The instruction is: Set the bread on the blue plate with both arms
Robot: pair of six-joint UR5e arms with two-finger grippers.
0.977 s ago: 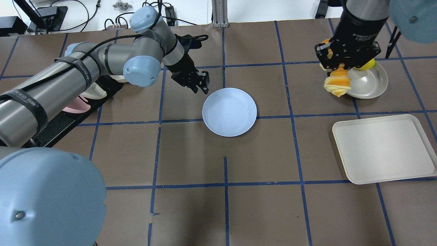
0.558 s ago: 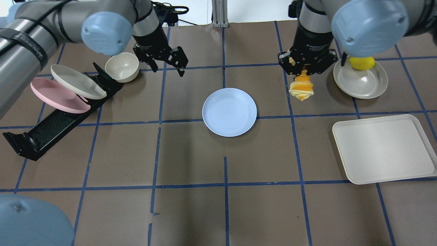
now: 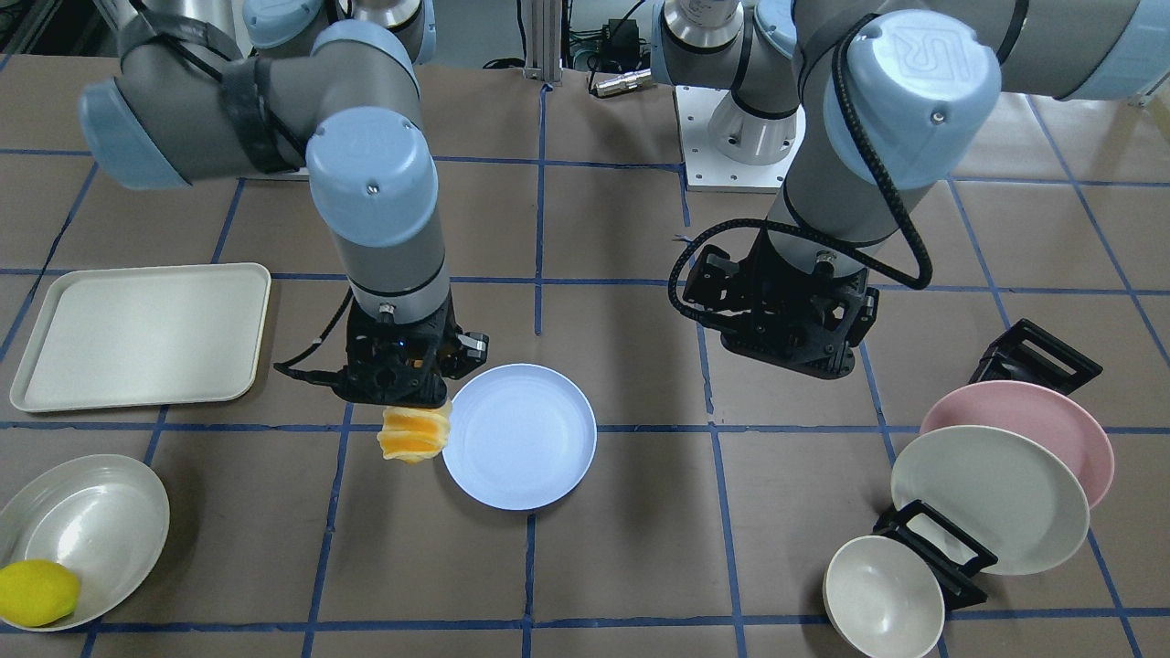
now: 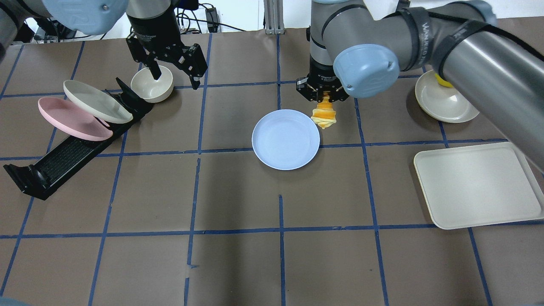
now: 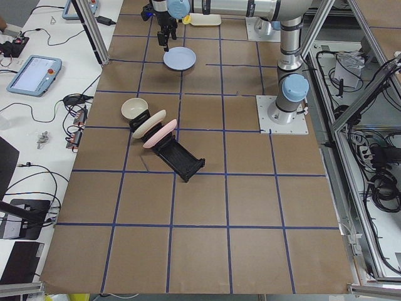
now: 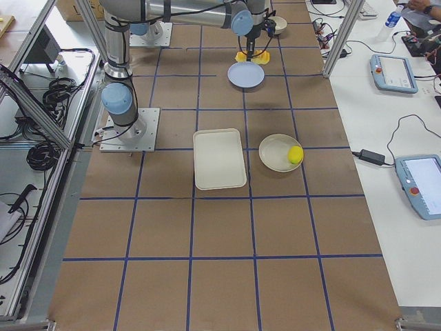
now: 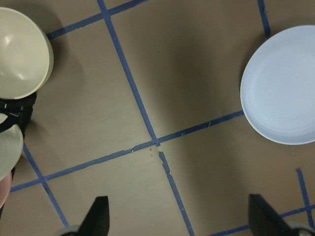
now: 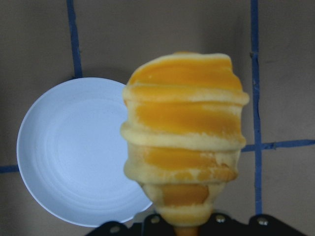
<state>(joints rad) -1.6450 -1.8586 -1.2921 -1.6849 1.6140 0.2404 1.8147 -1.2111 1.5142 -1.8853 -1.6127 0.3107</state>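
Observation:
The blue plate (image 4: 285,139) lies at the table's middle. My right gripper (image 4: 324,98) is shut on the upper end of the bread (image 4: 324,115), an orange and cream ridged loaf that hangs down just off the plate's far right rim. In the right wrist view the bread (image 8: 184,137) hangs beside the plate (image 8: 74,152), overlapping its edge. In the front view the bread (image 3: 415,435) is at the plate's (image 3: 519,436) rim. My left gripper (image 4: 175,76) is open and empty, far left of the plate, beside a cream bowl (image 4: 152,83).
A black rack (image 4: 63,159) at the left holds a pink plate (image 4: 68,119) and a cream plate (image 4: 95,101). A cream tray (image 4: 476,185) lies at the right. A cream dish (image 4: 446,102) with a lemon (image 3: 37,592) sits at the far right.
My right gripper has carried the bread left, from near the cream dish to the blue plate's rim. My left gripper has drawn back left to the cream bowl.

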